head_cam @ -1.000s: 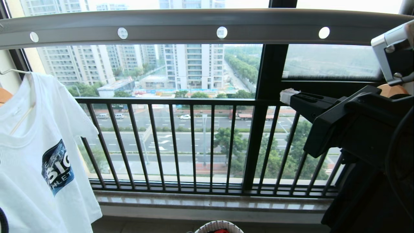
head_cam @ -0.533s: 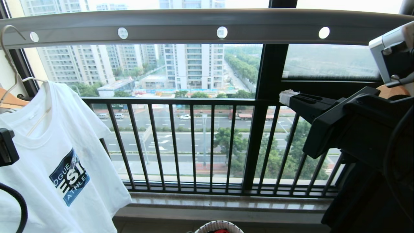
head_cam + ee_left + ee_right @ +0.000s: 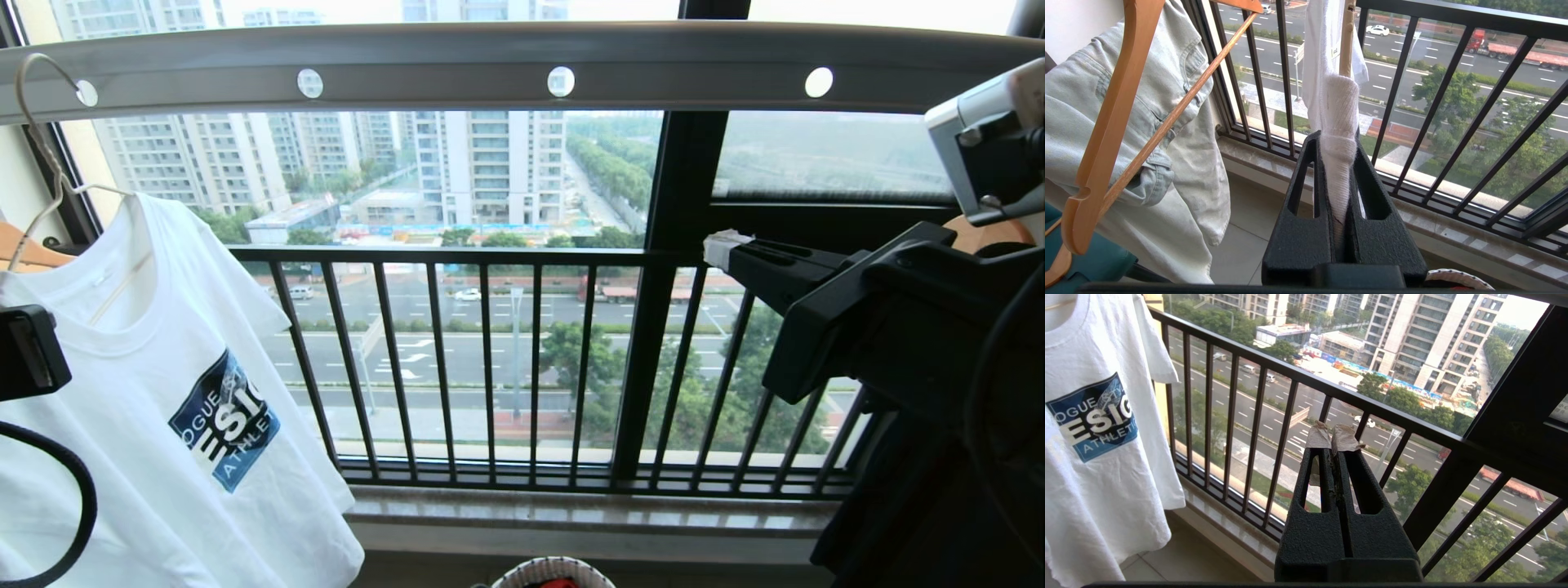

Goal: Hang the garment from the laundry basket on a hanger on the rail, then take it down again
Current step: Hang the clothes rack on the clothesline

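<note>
Rail [image 3: 457, 69]: spanning the whole window, overhead.
Garment [image 3: 147, 408]: hanging below the rail's left end, draped on the hanger; likely light, soft, swaying easily.
Right gripper [image 3: 1335, 441]: idling under the rail's right end, jaws pressed together, holding nothing.
Left gripper [image 3: 1337, 192]: clamping a bunched fold of shirt fabric, with the hanger's bar seemingly inside, below the rail's left end.
Hanger [image 3: 37, 147]: thin, probably springy; hook reaching up by the rail's leftmost hole, seating unclear.
Best hold: probably the covered wire, not loose cloth.
Laundry basket [image 3: 553, 572]: peeking in far beneath the rail's middle.
</note>
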